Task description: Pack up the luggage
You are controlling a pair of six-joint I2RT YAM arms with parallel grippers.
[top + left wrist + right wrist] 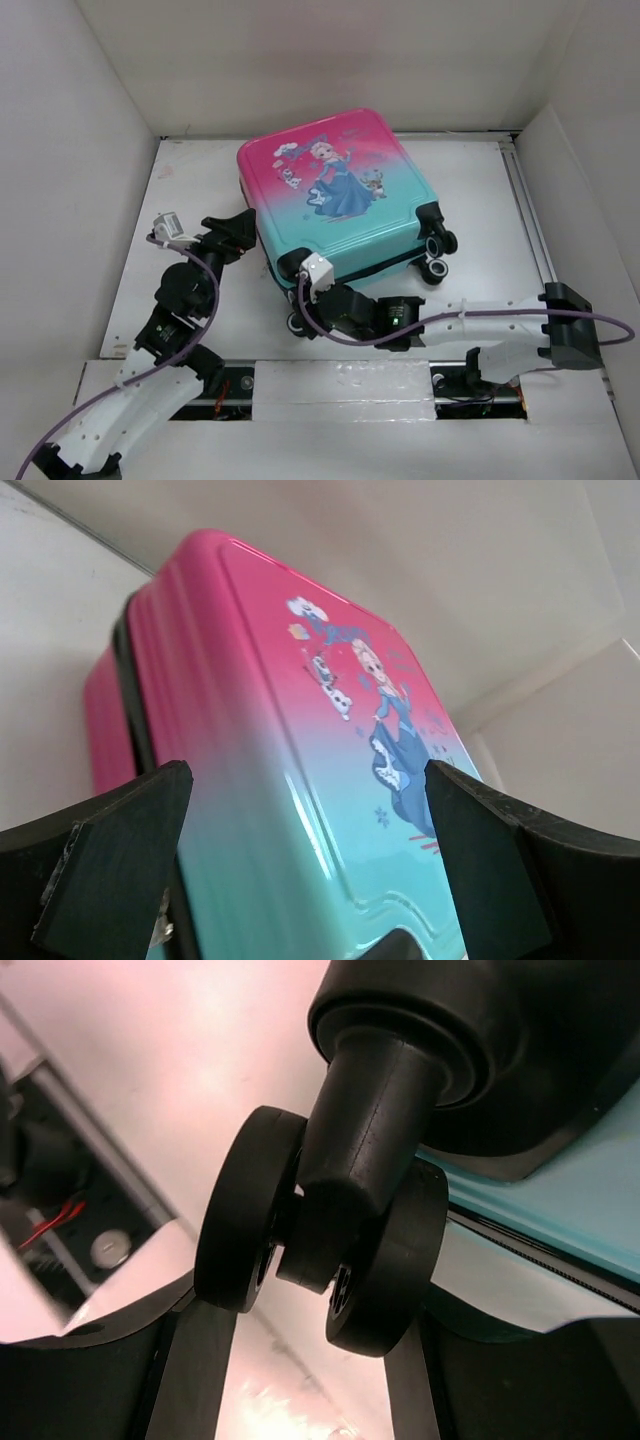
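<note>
The white bench (pixel 480 200) carries the luggage (pixel 340 195) toward its middle and back. It lies flat with the printed shell up, the pink end away from the arms and the teal, wheeled end turned toward the right arm. The two halves sit closed on each other, so nothing of the lining shows. From that I judge the task is at its closing stage, with the lid down and the case being steadied or squared up rather than filled. The left claw (pixel 248 235) sits just beside the near left side of the case with its jaws spread wide and nothing between them; its wrist view looks along the shell from a low angle. The right claw (pixel 300 1370) is low at the near wheeled corner with its jaws partly apart on either side of a black twin caster (pixel 245 1210). Whether they actually pinch it or only flank it I cannot tell (the contact is hidden under the wheels). The black zipper seam (pixel 540 1250) runs past that corner, and no pull tab is visible. The next move probably calls for the left claw to find the seam or its tab on its own side. The right claw would brace the corner so the light case does not slide or swivel on the bench.
</note>
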